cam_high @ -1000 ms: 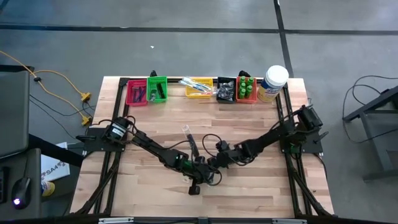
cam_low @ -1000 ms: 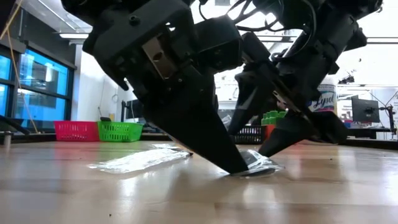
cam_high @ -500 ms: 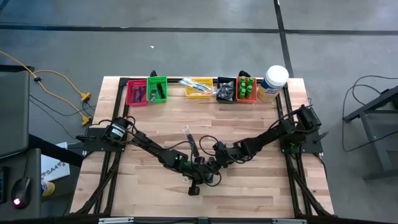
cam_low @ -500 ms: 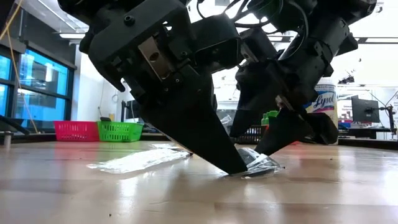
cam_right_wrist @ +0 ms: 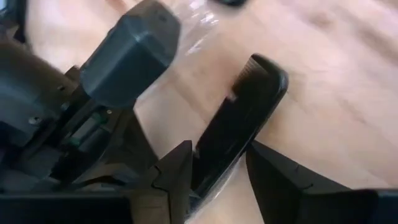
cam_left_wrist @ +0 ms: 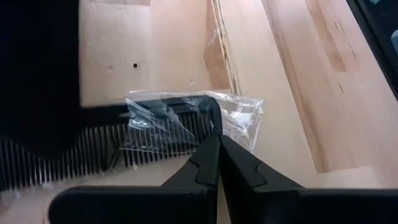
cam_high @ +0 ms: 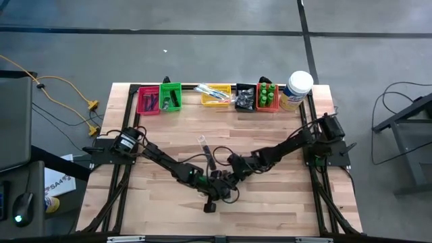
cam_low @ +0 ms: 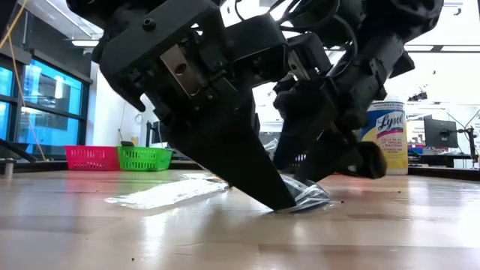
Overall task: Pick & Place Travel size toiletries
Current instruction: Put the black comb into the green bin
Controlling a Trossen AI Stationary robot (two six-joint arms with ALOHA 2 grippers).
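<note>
A black comb (cam_left_wrist: pixel 106 146) in a clear wrapper (cam_left_wrist: pixel 245 118) lies flat on the wooden table, near its middle. My left gripper (cam_left_wrist: pixel 217 140) is shut, its tips down at the comb's end; it also shows in the low view (cam_low: pixel 285 204). My right gripper (cam_right_wrist: pixel 217 152) is open, with one finger on either side of the comb (cam_right_wrist: pixel 245 106). Whether those fingers touch the comb, I cannot tell. In the high view both grippers (cam_high: pixel 223 185) meet over the comb and hide it. Another clear-wrapped comb (cam_low: pixel 165 193) lies on the table behind them. My left gripper presses its shut fingertips (cam_left_wrist: pixel 208 155) down on the wrapped comb's end (cam_left_wrist: pixel 211 112). It comes slanting from above and from the table's left. The comb lies flat on the table. Whether the tips pinch the wrapper, I cannot tell.
Small mesh bins stand in a row at the far edge: red (cam_high: pixel 148 101), green (cam_high: pixel 170 96), yellow (cam_high: pixel 216 94), black (cam_high: pixel 245 98) and orange with green bottles (cam_high: pixel 267 96). A white jar with a yellow label (cam_high: pixel 297 89) stands at the far right.
My right gripper has turned a little and partly closed over the comb. My left gripper has kept its tips down on the wrapped comb.
</note>
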